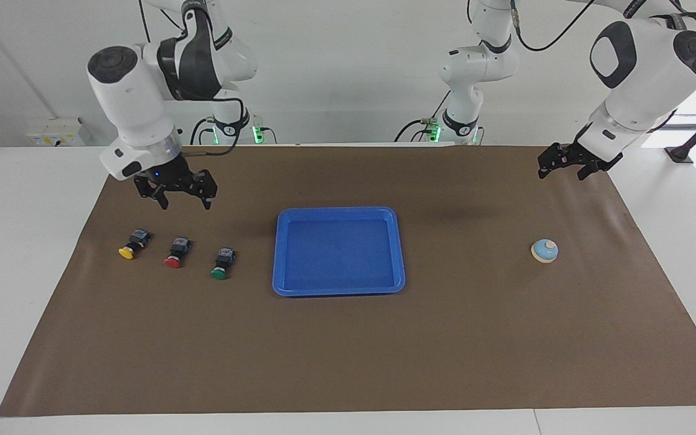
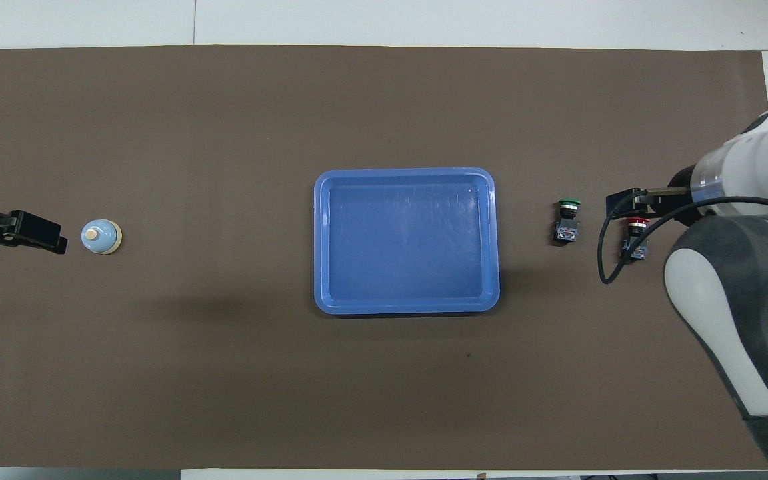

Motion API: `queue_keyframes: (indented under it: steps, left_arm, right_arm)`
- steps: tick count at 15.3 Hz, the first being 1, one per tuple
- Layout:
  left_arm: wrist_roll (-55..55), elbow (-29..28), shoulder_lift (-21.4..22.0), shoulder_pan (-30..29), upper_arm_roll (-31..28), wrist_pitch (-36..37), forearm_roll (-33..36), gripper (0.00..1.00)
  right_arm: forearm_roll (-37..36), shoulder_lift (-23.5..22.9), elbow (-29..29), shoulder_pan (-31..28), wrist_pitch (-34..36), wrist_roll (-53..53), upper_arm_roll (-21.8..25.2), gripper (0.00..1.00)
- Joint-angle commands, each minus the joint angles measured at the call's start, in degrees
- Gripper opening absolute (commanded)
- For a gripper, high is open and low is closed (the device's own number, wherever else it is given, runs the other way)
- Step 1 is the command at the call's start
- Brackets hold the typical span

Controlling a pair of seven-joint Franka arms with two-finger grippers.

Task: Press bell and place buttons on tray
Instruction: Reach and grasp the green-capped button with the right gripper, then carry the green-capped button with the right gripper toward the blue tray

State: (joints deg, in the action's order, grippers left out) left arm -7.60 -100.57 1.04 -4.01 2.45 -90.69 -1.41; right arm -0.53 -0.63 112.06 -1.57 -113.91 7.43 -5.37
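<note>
A flat, bright blue plastic tray [image 1: 396,241] with rounded corners and a raised rim lies bare at the middle of a brown table mat [image 1: 348,350]. Seen from the robots' end, with twelve o'clock pointing away from them, a small round call bell [image 1: 545,251] with a light blue dome sits at the tray's nine o'clock, toward the left arm's end of the table. Three black-bodied push buttons line up at the tray's three o'clock: green-capped [image 1: 222,264] closest to the tray, then red-capped [image 1: 176,253], then yellow-capped [image 1: 132,244]. The right gripper [image 1: 183,203] hangs above the mat over the red and yellow buttons, fingers parted and holding nothing. The left gripper [image 1: 562,171] hovers in the air near the bell, likewise spread and unladen.
</note>
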Motion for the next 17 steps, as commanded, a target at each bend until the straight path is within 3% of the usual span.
queue_keyframes:
  steps: [1,4,7,17]
  left_arm:
    - [0.4,2.2,-1.0,0.1,-0.4,0.7,-0.3,1.0]
    - [0.5,2.0,-1.4,0.5,-0.6,0.9,-0.4,1.0]
    - [2.1,1.7,-1.3,4.6,-3.9,0.3,-0.4,1.0]
    - [2.6,1.0,-0.7,5.9,-4.4,0.7,-0.3,1.0]
  right_arm:
    - [0.8,-4.7,1.7,2.3,-6.6,5.6,-0.1,1.0]
    - [0.8,-7.3,5.5,4.2,-16.8,8.4,-0.1,1.0]
    - [0.8,-11.4,5.1,4.3,-20.6,9.1,-0.1,1.0]
    - [-0.6,-16.6,5.0,3.2,-22.7,11.9,0.4,1.0]
